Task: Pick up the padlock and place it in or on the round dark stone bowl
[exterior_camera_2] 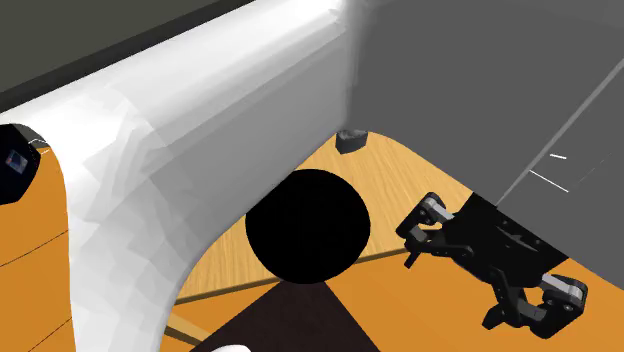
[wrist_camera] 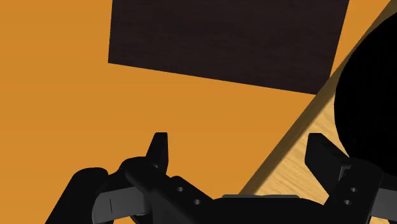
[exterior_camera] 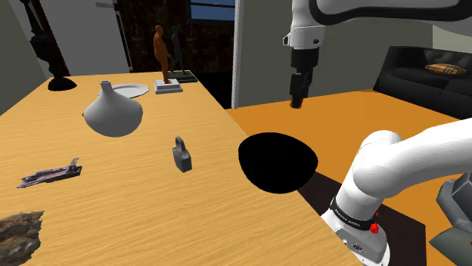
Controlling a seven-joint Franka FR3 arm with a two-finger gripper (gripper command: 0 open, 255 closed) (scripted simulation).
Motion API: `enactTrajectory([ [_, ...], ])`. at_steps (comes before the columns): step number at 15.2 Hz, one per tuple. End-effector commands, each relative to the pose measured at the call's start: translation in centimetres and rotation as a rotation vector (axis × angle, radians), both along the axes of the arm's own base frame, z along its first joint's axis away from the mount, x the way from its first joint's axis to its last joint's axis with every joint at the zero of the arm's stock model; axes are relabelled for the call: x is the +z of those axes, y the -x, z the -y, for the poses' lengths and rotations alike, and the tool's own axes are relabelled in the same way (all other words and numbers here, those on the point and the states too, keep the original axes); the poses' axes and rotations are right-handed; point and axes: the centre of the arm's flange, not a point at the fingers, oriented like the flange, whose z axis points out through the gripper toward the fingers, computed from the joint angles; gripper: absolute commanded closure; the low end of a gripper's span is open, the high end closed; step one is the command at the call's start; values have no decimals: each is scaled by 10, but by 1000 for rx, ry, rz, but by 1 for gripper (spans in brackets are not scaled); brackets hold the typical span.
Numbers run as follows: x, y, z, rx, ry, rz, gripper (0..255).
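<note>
Pincer (exterior_camera: 296, 100), black with grey links and two-fingered, hangs with its fingers wide apart and nothing between them, over the orange floor (exterior_camera: 363, 113) beyond the round black bowl (exterior_camera: 277, 162). One small grey metal padlock (exterior_camera: 181, 155) stands upright on the pale wooden worktop (exterior_camera: 113, 211), on the bowl's far side from the pincer and apart from the bowl. I count one bowl, one padlock, one pincer. My worry is that the bowl sits right at the worktop's edge, between pincer and padlock, so a low sweep across could nudge it off. A clumsy close could also tip the standing padlock flat.
</note>
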Motion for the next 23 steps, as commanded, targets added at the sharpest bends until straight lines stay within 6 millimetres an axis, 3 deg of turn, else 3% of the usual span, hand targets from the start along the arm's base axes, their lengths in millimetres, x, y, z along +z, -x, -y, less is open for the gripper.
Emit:
enactTrajectory([
  [1, 0, 0, 0, 0, 0, 0, 0],
  [23, -63, -111, -247, -58, -58, 56, 0],
])
